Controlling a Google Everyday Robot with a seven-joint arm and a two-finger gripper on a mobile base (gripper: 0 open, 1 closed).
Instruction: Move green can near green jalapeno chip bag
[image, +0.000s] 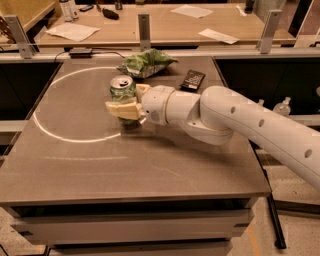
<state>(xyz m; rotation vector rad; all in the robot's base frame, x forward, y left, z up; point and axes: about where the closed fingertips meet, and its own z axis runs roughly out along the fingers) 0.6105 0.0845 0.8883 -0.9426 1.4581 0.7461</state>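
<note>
Your gripper (126, 100) is over the middle of the table (150, 165), its fingers pinching the green can (122, 89), which stands upright. The green chip bag (146, 62) lies just behind the can, near it but not touching.

Plastic claw (131, 100) around metallic green can (122, 91)

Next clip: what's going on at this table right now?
A robot arm reaches in from the right, and its gripper is shut on the green can, holding it upright over the middle of the table. The green chip bag lies further back, near the far edge, with a gap between it and the can. A black packet lies to the right of the bag. The can is not yet set down beside the bag.
</note>
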